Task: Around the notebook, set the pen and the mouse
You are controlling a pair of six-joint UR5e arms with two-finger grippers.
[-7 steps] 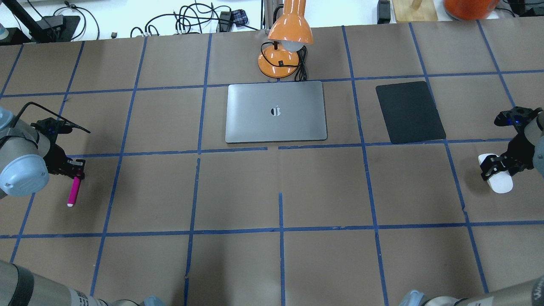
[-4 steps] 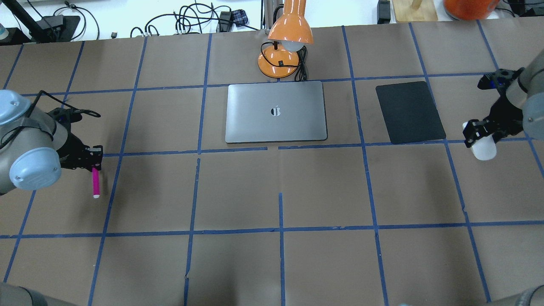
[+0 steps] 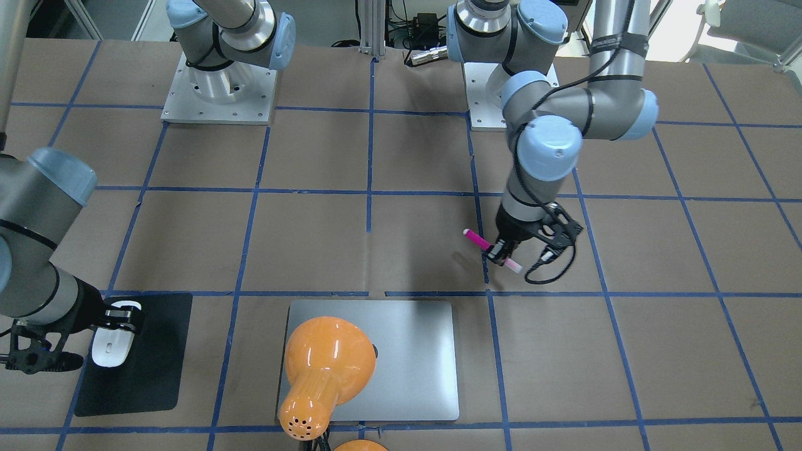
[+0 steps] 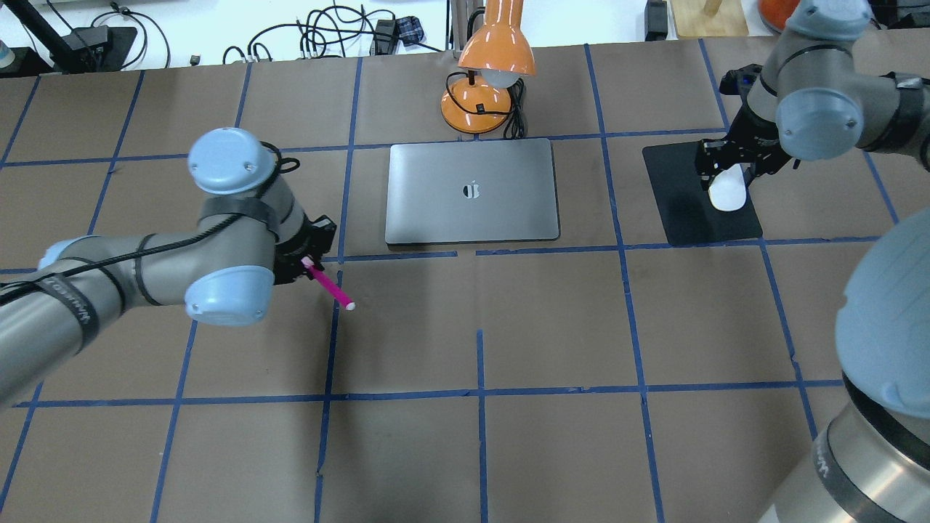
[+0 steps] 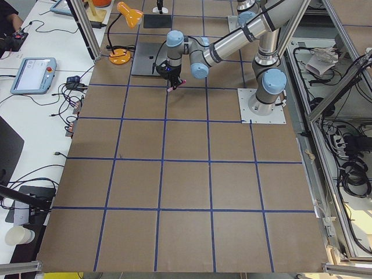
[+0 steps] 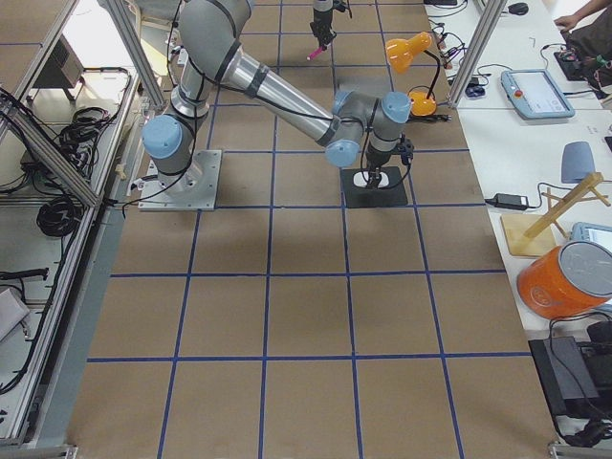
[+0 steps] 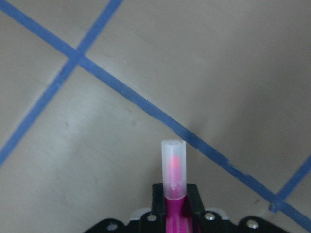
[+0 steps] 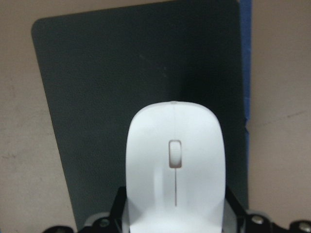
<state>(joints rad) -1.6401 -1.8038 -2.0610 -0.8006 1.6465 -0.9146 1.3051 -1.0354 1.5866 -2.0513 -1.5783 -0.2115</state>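
Front-facing view: right of centre, the left end effector point(image 3: 502, 254) is clenched on the pen point(image 3: 476, 239), whose long axis runs diagonally from upper left to lower right of the frame; the notebook point(image 3: 416, 351) lies on the worktop point(image 3: 626, 351) below and to the left of it, near but apart, partly hidden by the orange lamp point(image 3: 326, 366); at lower left the right end effector point(image 3: 116, 329) grasps the mouse point(image 3: 111, 347) over the black mat point(image 3: 153, 363).

Overhead view: the pen slants down and to the right from the grip, pale cap outermost, just off the notebook's lower left corner; the left arm is the nearer to the notebook; the mouse sits well apart at the right, over the mat's right half, and whether it rests on the mat or hangs just above it is hard to tell.

Side views: both arms show too small to add anything.

Left wrist view: the cap juts forward from the closed jaws, above blue tape lines point(image 7: 121, 92).

Right wrist view: the mouse fills the lower centre, held by its sides, with the mat beneath and ahead.

Against the overhead view of 0.6 s ago, both arms have swung inward from the frame's edges; the pen was then nearly vertical at far left, and the mouse was right of the mat.
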